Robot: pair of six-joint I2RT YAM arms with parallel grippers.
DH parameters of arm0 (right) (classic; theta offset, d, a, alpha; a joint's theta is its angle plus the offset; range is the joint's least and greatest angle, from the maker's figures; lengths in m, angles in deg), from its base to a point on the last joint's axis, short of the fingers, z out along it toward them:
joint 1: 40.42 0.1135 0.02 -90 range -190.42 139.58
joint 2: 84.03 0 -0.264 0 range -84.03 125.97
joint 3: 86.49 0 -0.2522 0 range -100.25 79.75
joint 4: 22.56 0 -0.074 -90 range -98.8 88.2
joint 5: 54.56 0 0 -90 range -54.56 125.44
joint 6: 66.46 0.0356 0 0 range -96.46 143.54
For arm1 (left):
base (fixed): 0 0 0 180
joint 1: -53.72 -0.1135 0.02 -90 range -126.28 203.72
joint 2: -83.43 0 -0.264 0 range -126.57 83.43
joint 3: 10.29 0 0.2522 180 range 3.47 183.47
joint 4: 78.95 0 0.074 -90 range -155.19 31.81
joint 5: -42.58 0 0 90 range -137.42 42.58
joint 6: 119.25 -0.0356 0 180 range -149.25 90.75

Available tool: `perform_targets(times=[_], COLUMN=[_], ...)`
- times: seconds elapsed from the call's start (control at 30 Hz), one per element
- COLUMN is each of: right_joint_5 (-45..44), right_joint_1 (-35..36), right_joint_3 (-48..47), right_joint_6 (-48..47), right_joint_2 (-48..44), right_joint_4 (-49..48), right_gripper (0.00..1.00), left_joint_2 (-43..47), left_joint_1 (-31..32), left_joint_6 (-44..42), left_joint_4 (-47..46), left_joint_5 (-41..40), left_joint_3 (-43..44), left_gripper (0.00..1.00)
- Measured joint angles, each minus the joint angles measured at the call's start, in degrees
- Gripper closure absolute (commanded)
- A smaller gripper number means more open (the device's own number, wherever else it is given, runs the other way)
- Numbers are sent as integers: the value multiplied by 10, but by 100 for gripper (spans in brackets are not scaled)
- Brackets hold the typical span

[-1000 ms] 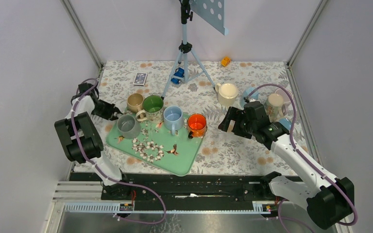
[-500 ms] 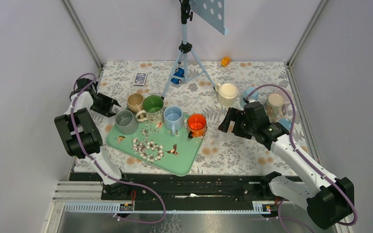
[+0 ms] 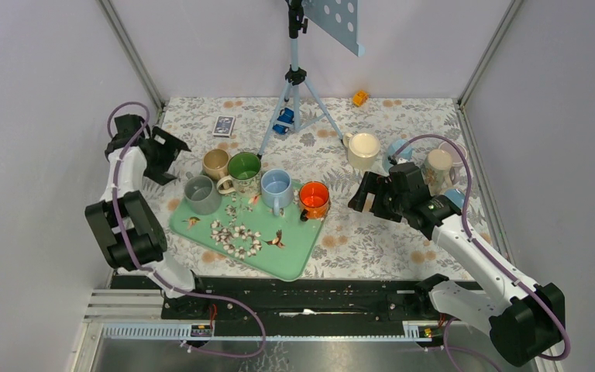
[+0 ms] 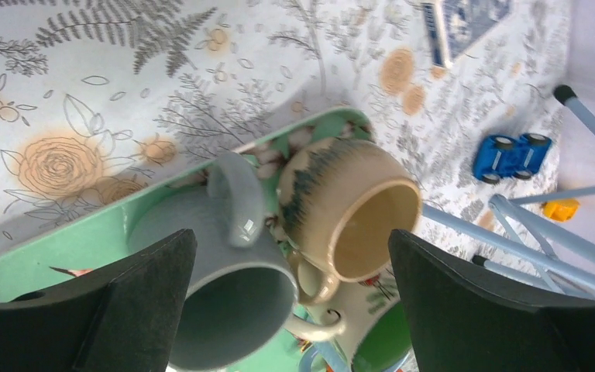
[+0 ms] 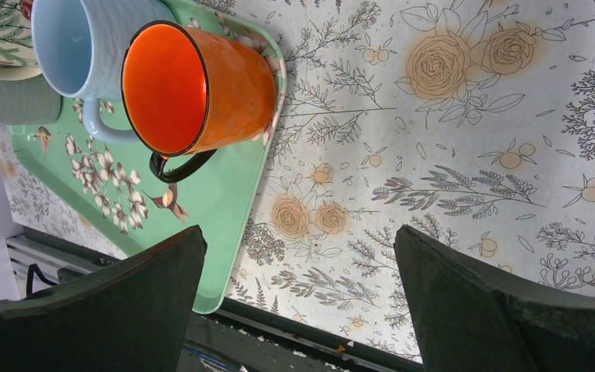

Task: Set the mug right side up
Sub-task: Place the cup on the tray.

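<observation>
The grey mug [image 3: 201,196] stands upright, mouth up, on the left corner of the green tray [image 3: 283,262]. In the left wrist view the grey mug [image 4: 225,271] shows its handle toward the camera, beside a beige mug [image 4: 349,205]. My left gripper [image 3: 173,160] is open and empty, up and to the left of the grey mug, off the tray and clear of it. My right gripper [image 3: 359,198] hangs open and empty over the floral cloth, right of the orange mug [image 3: 314,198]. In its own view the right gripper [image 5: 298,240] holds nothing.
Beige [image 3: 216,163], green [image 3: 244,166] and light blue [image 3: 276,186] mugs stand upright along the tray's back. More mugs [image 3: 363,149] cluster at the right. A tripod [image 3: 297,85], a blue toy car [image 3: 283,120], a card pack [image 3: 223,125] and an orange toy [image 3: 360,98] lie behind.
My left gripper has opened, let go of the grey mug and drawn back up and to the left. The grey mug stays upright on the tray. The right arm has not moved.
</observation>
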Motion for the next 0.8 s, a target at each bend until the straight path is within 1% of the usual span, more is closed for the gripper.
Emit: perform_targets(times=[0.07, 0.2, 0.4, 0.57, 0.67, 0.7, 0.8], right_joint_5=[0, -4, -28, -79, -114, -126, -162], right_joint_1=[0, 0, 0, 0, 1, 1, 0], right_joint_3=[0, 0, -4, -20, -27, -30, -43], right_joint_6=[-1, -1, -1, -3, -12, -16, -24], right_joint_2=[0, -3, -13, -21, -24, -23, -11], right_joint_4=[0, 0, 15, 33, 35, 35, 44], right_gripper=[0, 0, 1, 0, 0, 0, 0], left_joint_2=[29, 79, 137, 173, 177, 177, 183], left_joint_1=[15, 64, 174, 280, 346, 350, 391], left_joint_6=[-4, -17, -42, -58, -72, -73, -82], left_joint_4=[0, 0, -7, -29, -38, -38, -55], left_joint_5=[-14, -41, -86, -95, -90, -89, -82], left_joint_3=[0, 0, -5, -39, -48, -49, -60], left_gripper=[1, 1, 1, 1, 1, 1, 1])
